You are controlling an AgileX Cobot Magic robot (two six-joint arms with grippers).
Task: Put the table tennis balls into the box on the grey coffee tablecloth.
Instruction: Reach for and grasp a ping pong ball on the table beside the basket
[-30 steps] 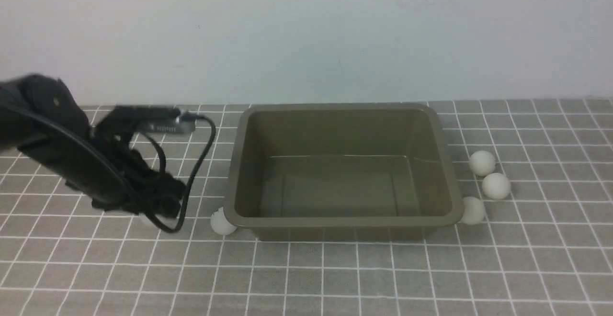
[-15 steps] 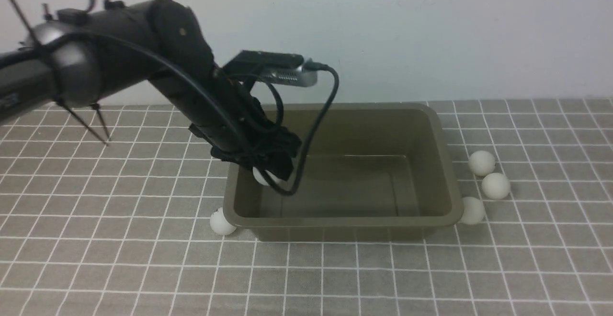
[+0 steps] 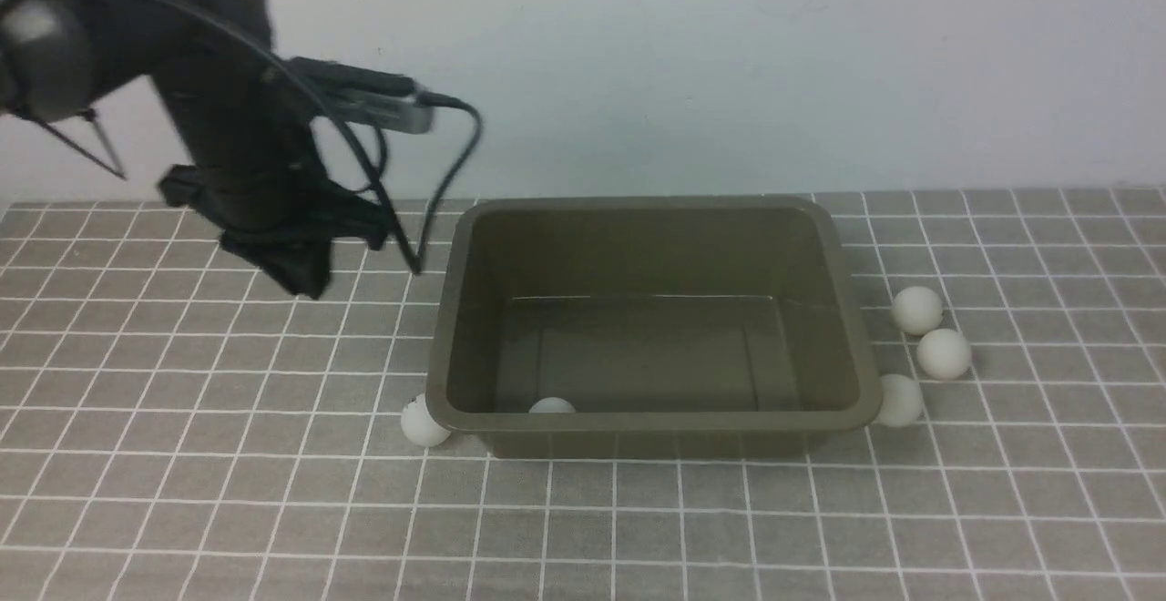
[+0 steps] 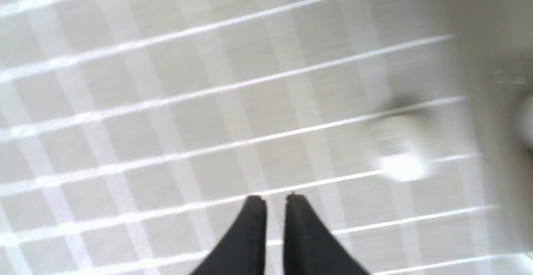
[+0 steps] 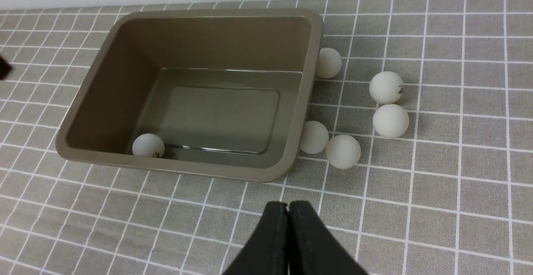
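The olive-grey box (image 3: 847, 401) stands mid-table on the grey coffee tablecloth (image 3: 638, 528). One table tennis ball (image 3: 551, 406) lies inside it near the front left corner, and it also shows in the right wrist view (image 5: 148, 145). Another ball (image 3: 424, 421) rests on the cloth against the box's front left corner. Five balls (image 3: 943, 353) lie right of the box; the right wrist view shows several there (image 5: 390, 120). My left gripper (image 3: 305, 278) hangs above the cloth left of the box, empty, jaws almost together (image 4: 272, 198). My right gripper (image 5: 288, 204) is shut and empty, in front of the box (image 5: 187, 166).
A pale wall runs along the back edge of the table. The left wrist view is motion-blurred; a white ball (image 4: 402, 162) smears beside the box wall. A black cable loops from the left wrist camera (image 3: 373, 105) toward the box's left rim.
The left arm swung from over the box, where it held a ball, back up and to the left. That ball now lies inside the box. The other balls have not moved.
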